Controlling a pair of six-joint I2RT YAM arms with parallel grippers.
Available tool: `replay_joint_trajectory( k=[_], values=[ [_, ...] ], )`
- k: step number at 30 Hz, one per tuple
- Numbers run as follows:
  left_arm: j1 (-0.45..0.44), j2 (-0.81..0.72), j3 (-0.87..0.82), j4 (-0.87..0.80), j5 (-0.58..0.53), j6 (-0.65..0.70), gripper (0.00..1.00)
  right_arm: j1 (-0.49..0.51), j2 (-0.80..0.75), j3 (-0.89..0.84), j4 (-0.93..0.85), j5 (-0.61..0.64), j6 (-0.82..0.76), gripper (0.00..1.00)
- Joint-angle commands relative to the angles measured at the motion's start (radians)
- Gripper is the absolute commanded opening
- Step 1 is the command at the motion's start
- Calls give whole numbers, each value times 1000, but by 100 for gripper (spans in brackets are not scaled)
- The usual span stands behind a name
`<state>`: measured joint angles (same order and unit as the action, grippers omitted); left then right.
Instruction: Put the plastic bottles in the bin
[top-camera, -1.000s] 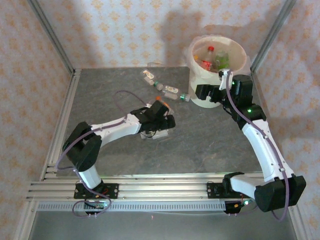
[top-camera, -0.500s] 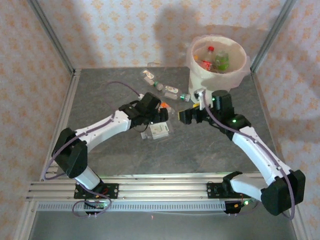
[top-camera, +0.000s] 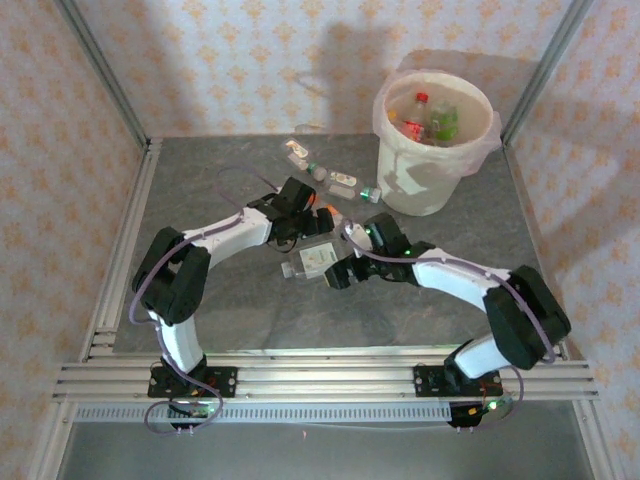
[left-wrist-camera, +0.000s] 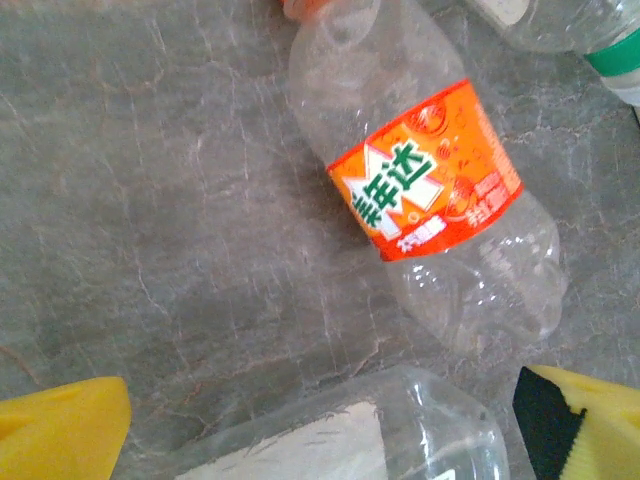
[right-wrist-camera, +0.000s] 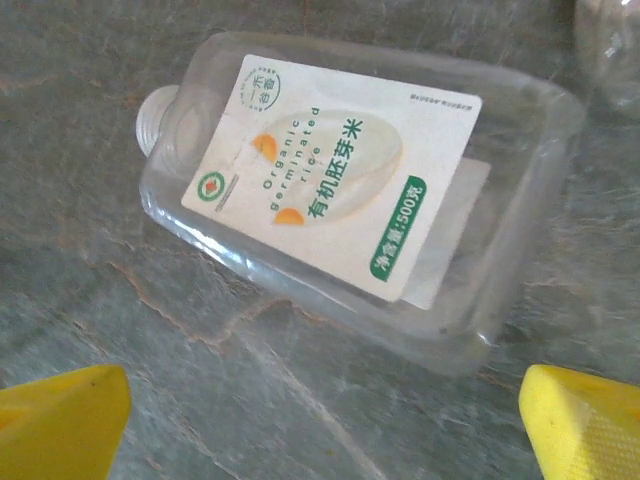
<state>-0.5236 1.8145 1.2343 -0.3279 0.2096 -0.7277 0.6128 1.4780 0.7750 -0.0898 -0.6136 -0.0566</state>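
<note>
Item: white-label bottle (right-wrist-camera: 340, 200) — lying flat on table (right-wrist-camera: 90, 290), below my right gripper (right-wrist-camera: 320, 425), jaws spread wide, nothing held. Prob. light, thin-walled, slick; take across narrow sides, mid-body. Orange-label bottle (left-wrist-camera: 430, 180) below my left gripper (left-wrist-camera: 320, 420), likewise spread. Bin (top-camera: 432, 190) — far right corner.

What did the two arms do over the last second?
The right gripper swung away from the bin, toward the table's middle, over the white-labelled bottle. The left gripper drew back from that bottle toward the orange-labelled bottle. Both are open and hold nothing. The bottles and the bin stayed put.
</note>
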Motion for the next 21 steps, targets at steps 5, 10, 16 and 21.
replay_joint_trajectory(
  k=[5, 10, 16, 21],
  values=[
    [1, -66, -130, 79, 41, -92, 100, 5, 101, -27, 228, -211, 284, 100],
    [-1, -90, -167, 74, 68, -135, 100, 4, 128, -26, 251, -57, 314, 99],
    [-1, -149, -228, 64, 72, -200, 100, 4, 170, -8, 324, 79, 358, 99],
    [-1, -170, -253, 41, 53, -223, 100, 5, 146, -9, 264, 70, 259, 100]
  ],
)
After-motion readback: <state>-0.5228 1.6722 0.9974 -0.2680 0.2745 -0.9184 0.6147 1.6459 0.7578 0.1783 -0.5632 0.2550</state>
